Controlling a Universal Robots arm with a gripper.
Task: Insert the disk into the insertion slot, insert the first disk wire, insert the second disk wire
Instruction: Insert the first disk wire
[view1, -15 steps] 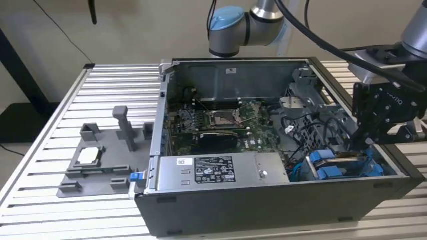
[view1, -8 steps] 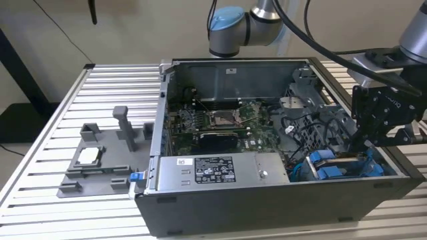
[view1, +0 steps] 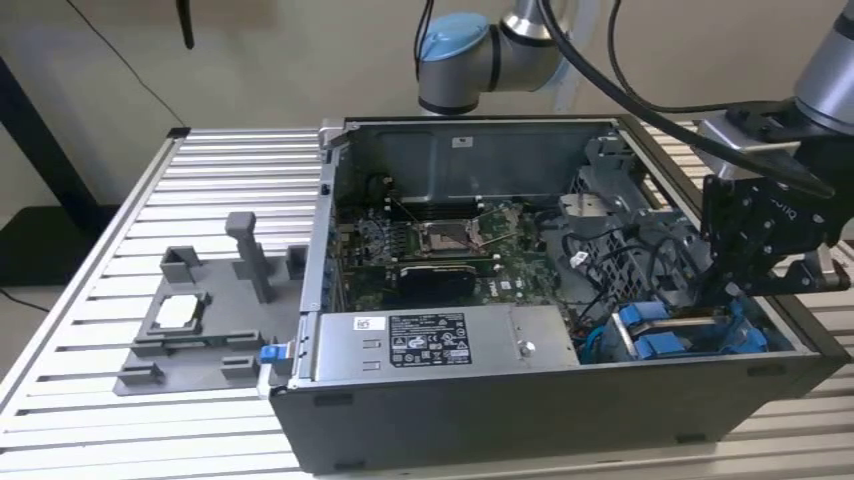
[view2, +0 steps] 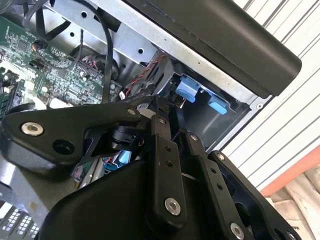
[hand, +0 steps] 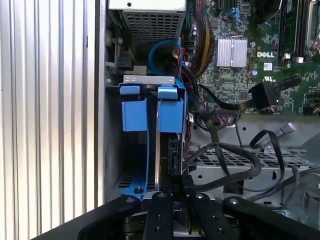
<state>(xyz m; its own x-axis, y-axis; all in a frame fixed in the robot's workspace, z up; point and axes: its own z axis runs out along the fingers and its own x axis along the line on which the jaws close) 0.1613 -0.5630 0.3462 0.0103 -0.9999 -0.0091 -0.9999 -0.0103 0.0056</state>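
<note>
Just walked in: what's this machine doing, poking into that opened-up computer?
A robot arm reaches its black gripper down into an open dark grey computer case on a slatted metal table. The gripper is at the silver-grey hard disk in a bright blue plastic carrier, which sits edge-on in the dark grey sheet-metal drive bay. Beside the bay lie loose black cables.

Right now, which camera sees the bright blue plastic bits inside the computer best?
The first wrist view: the bright blue plastic carrier pieces face the camera, side by side. The exterior view shows them tucked low in a corner of the dark grey computer case. The second wrist view catches two blue tabs.
</note>
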